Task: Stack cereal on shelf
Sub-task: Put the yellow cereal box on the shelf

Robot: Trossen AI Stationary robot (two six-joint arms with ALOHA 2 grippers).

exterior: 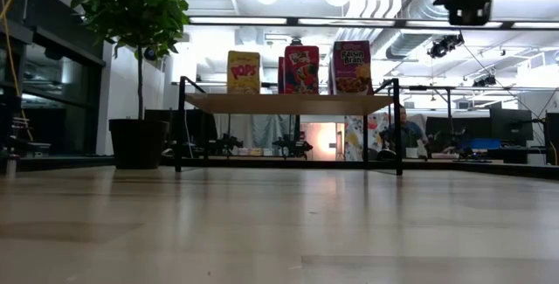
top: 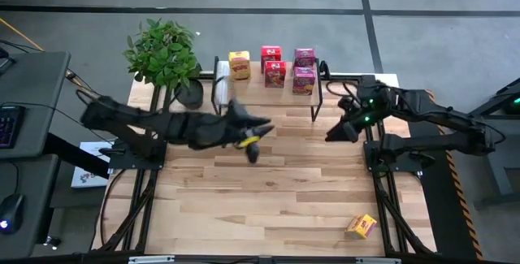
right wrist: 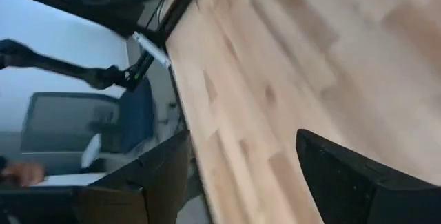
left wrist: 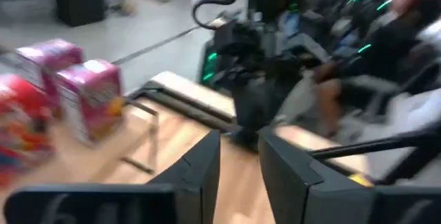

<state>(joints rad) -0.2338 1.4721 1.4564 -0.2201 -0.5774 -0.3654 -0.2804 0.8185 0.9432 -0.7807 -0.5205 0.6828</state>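
I take the low light-wood shelf on black wire legs [top: 268,93] as my landmark. In front of it my left gripper [top: 253,144] hovers, jaws slightly parted on nothing. Five small cardboard cereal boxes [top: 275,74] stand on the shelf. My right gripper [top: 335,133], jaws wide apart, waits beside its right end. A sixth yellow cardboard box [top: 361,227] lies far in front of it.

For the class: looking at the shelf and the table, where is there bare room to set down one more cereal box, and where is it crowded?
The shelf is bare along its front edge and on its left end beside the yellow box. The red boxes and pink boxes crowd its back right. The table is open between the left gripper and the fallen yellow box.
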